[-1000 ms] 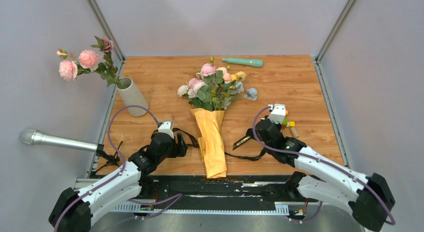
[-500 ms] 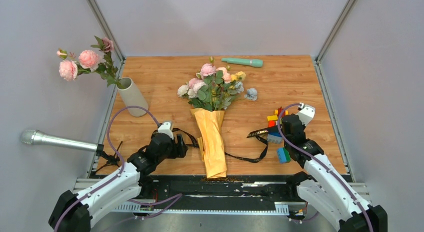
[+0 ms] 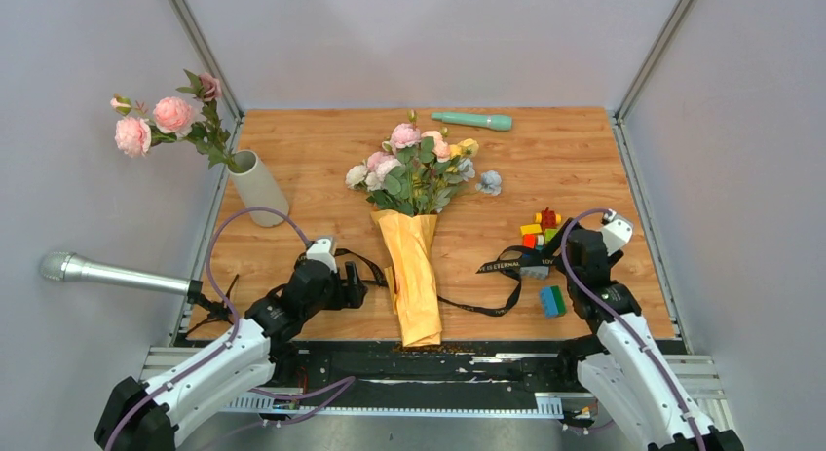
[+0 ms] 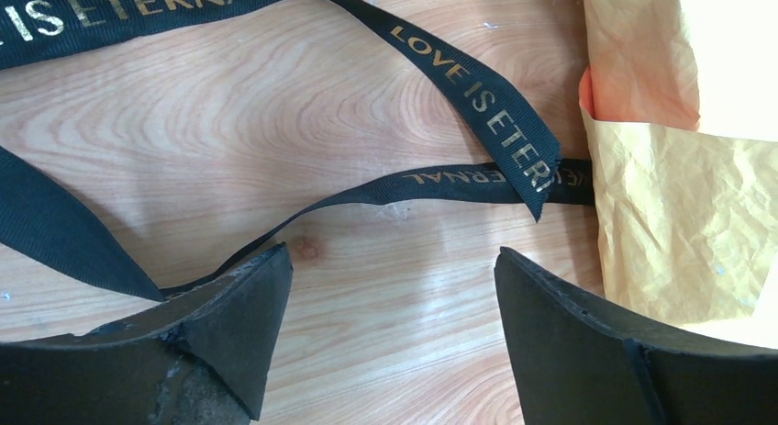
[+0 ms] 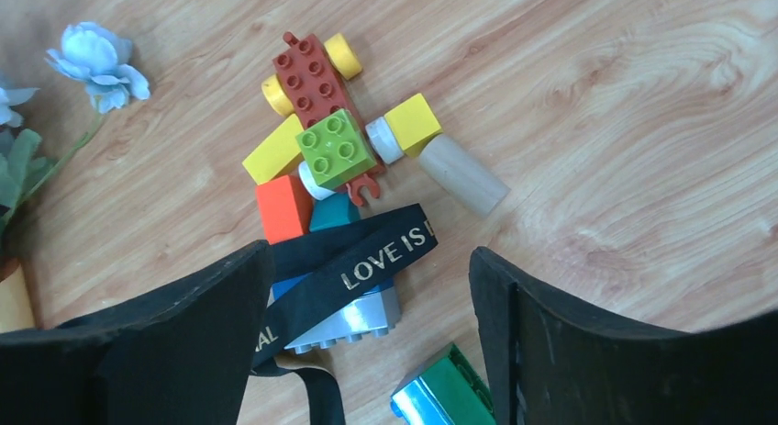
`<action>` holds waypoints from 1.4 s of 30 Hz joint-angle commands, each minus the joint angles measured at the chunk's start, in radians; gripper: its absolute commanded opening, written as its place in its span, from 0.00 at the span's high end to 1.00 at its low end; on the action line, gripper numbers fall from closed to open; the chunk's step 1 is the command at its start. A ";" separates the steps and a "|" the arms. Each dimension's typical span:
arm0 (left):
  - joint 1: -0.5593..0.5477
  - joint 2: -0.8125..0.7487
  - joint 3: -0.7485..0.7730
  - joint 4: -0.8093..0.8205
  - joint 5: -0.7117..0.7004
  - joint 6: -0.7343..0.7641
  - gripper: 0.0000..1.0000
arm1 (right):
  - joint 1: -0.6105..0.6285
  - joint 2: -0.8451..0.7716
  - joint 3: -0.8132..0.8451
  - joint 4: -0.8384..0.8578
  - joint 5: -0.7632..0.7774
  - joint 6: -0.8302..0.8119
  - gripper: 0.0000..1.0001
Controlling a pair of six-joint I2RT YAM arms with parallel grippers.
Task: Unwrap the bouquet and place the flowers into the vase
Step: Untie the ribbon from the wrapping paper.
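The bouquet (image 3: 414, 276) lies mid-table in crinkled orange-tan paper (image 4: 679, 223), its flowers (image 3: 414, 169) pointing to the far side. The off-white vase (image 3: 258, 186) stands tilted at the far left, holding pink blooms (image 3: 156, 120). The black strap (image 3: 477, 305) is untied and trails loose both ways from the paper. My left gripper (image 3: 356, 285) is open over bare wood just left of the paper, with strap (image 4: 477, 85) ahead of it. My right gripper (image 3: 541, 266) is open, and the strap end (image 5: 385, 251) rests on toy blocks between its jaws.
Toy blocks (image 3: 541, 232) are clustered at the right, with a blue-green one (image 3: 552, 300) nearer the front edge. A teal wand (image 3: 472, 121) lies at the back. A grey metal tube (image 3: 107, 273) juts in from the left. A loose pale blue flower (image 3: 490, 182) lies beside the bouquet.
My right gripper carried the strap end rightward from beside the bouquet to the toy blocks, then opened and let it go. The left arm has hardly moved.
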 commanded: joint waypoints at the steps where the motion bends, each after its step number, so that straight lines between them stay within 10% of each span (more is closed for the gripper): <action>1: 0.004 -0.013 0.034 -0.026 0.014 0.001 0.09 | -0.006 -0.051 -0.001 0.000 -0.054 -0.002 0.15; 6: 0.005 -0.034 0.075 -0.081 0.021 0.007 0.00 | -0.007 -0.115 0.023 -0.006 -0.170 -0.049 0.01; 19: -0.034 -0.032 0.231 -0.160 0.108 -0.018 0.00 | 0.011 0.022 0.037 0.104 -0.743 -0.113 0.05; 42: -0.216 0.225 0.208 0.152 0.123 -0.106 0.16 | 0.483 0.183 -0.053 0.350 -0.575 0.048 0.10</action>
